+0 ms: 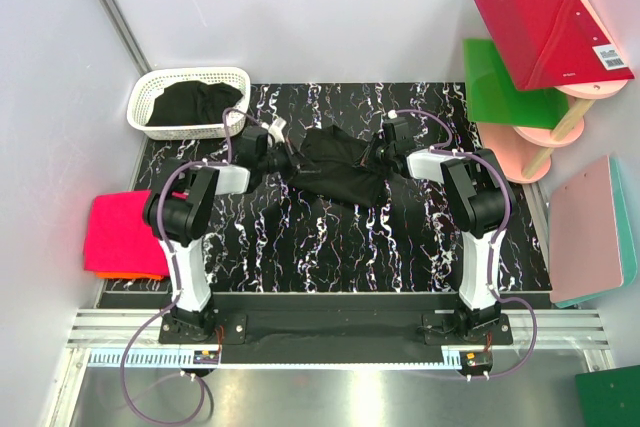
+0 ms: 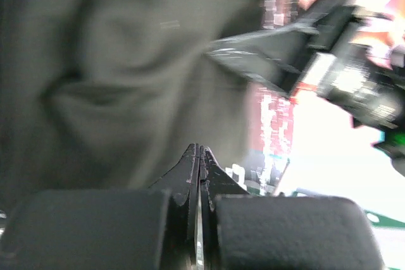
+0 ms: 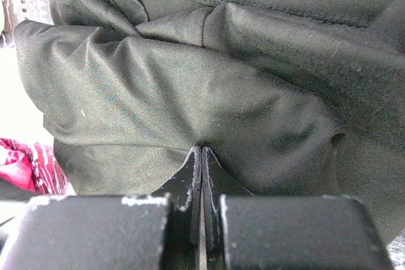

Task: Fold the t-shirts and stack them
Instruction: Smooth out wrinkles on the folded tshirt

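Basket (image 1: 190, 74) with t-shirt (image 1: 195, 104) inside; another t-shirt (image 1: 335, 162) in left claw (image 2: 199, 150), right claw (image 3: 201, 150)

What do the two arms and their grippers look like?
The left arm and right arm have white links, bulky black joints and looping purple cables. Left gripper and right gripper: black blocky fingers tapering to thin tips.
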`<state>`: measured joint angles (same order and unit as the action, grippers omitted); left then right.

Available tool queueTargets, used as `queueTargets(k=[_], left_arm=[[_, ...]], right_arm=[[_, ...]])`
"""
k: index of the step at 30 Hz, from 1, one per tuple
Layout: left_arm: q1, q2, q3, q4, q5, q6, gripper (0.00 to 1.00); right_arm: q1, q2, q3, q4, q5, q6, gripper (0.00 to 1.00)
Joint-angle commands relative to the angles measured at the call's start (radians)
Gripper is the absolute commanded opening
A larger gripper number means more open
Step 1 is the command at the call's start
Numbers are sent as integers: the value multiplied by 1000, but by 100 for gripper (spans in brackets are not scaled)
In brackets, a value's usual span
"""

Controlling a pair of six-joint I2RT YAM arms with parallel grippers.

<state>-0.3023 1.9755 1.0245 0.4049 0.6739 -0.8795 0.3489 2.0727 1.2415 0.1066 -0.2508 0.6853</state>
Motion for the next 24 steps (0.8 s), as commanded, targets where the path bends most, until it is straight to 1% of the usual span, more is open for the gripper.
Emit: queueTargets(k=[1, 4, 5, 7, 11, 14, 16, 19, 21, 22, 24], left_arm=[[-18, -102, -3, 164, 99, -21, 0], [-46, -75, -10, 254, 138, -87, 0], [-63, -38, -4, 311, 154, -110, 0], [-84, 32, 9, 348, 171, -162, 0], [-150, 150, 25, 503, 194, -257, 0], [-182, 235, 31, 551, 197, -299, 0], [-195, 270, 26, 564, 200, -317, 0], [-205, 263, 28, 554, 200, -294, 0], [-204, 234, 28, 519, 207, -271, 0], [-202, 191, 34, 499, 205, -238, 0], [-201, 140, 55, 384, 199, -185, 0]], right_arm=[[5, -3, 24, -31, 31, -21, 0], [7, 6, 27, -30, 25, -17, 0], [6, 7, 27, -30, 24, -17, 0], [6, 12, 24, -25, 27, -15, 0], [5, 13, 21, -27, 30, -16, 0], [5, 17, 21, -27, 33, -17, 0], [5, 18, 21, -31, 33, -17, 0], [5, 21, 22, -30, 28, -17, 0], [5, 21, 22, -30, 27, -17, 0], [5, 21, 21, -30, 28, -17, 0], [6, 21, 18, -30, 28, -18, 0]])
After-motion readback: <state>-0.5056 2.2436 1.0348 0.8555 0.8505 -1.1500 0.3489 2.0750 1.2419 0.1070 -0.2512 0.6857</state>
